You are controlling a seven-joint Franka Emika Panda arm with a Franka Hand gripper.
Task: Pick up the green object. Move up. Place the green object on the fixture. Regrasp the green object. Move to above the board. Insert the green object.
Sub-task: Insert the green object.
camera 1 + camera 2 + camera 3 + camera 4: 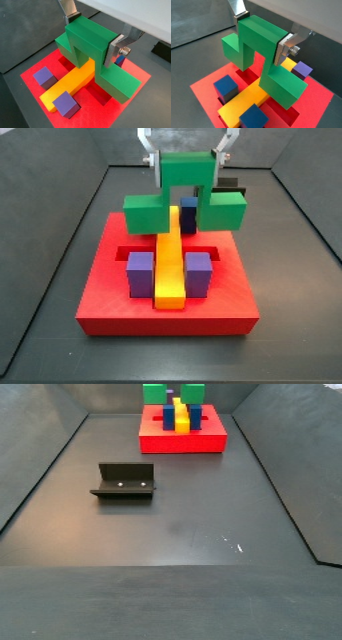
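Pinched between your gripper [93, 34]'s flat silver fingers [115, 51] is the bright green plastic bridge-shaped piece [90, 50], gripped across its raised middle cube; both wrist views show the plates pressed against opposite faces of that cube. You have the green piece [187, 196] hanging over the far part of the large flat red square board [107, 293], its two lower side cubes spread to either side of the long yellow bar [170, 268]. The piece does not touch the board.

Look below the piece in a wrist view: the yellow bar [70, 83] runs along the board's recessed slot, with purple blocks [45, 76] beside it. In a wrist view from the opposite side, dark blue blocks [226, 86] flank the bar [246, 99].

Well apart from the board, out on the dark floor, you see the small black L-shaped bracket fixture [124, 481] standing alone, while board [183, 441] and green piece [175, 393] sit at the far end.
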